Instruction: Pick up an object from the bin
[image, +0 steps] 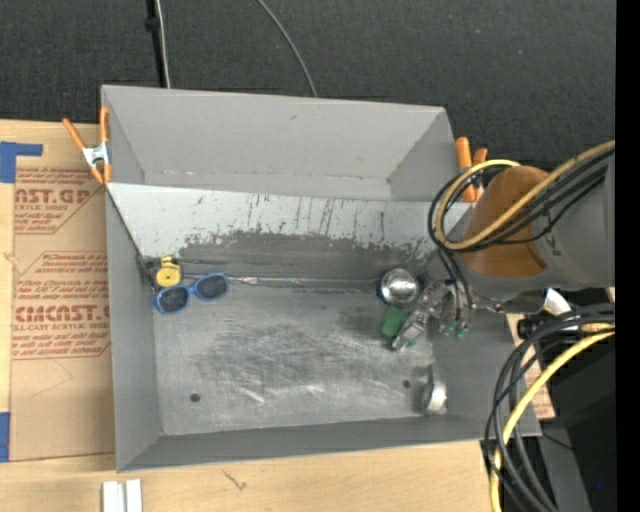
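My gripper (436, 316) is low at the bin's right side, coming in under the orange-covered wrist. Right at its tip lies a small green object (392, 324), touching or nearly touching it. Just above that, a shiny silver ball (398, 287) rests against the foot of the back wall. A small silvery metal piece (432, 397) lies nearer the front right corner, apart from the gripper.
A pair of blue sunglasses (190, 292) and a small yellow thing (166, 271) lie at the far left by the back wall. The arm and its looping cables hang over the bin's right rim.
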